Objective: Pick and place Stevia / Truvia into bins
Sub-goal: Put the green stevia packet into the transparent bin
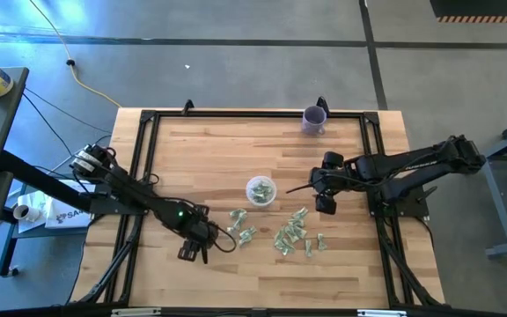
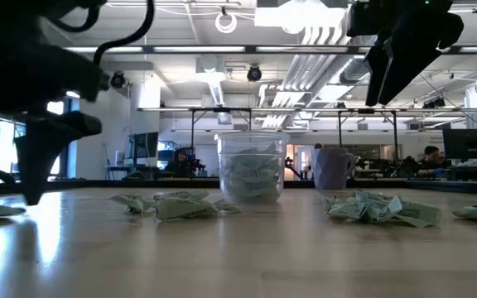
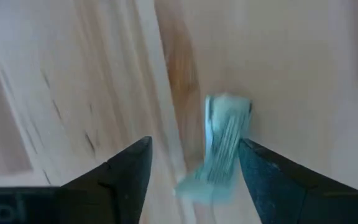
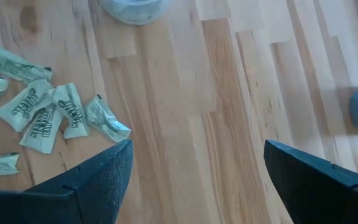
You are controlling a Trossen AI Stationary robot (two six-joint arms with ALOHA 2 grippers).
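A sachet (image 3: 224, 146) lies between the open left hand's (image 3: 194, 171) fingers.

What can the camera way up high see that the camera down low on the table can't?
Only the high view shows the whole wooden table and which arm is which: left claw near the front edge, right claw open beside the sachet pile. Only the low view shows the room behind. Both show the cup, scattered sachets and a purple cup.
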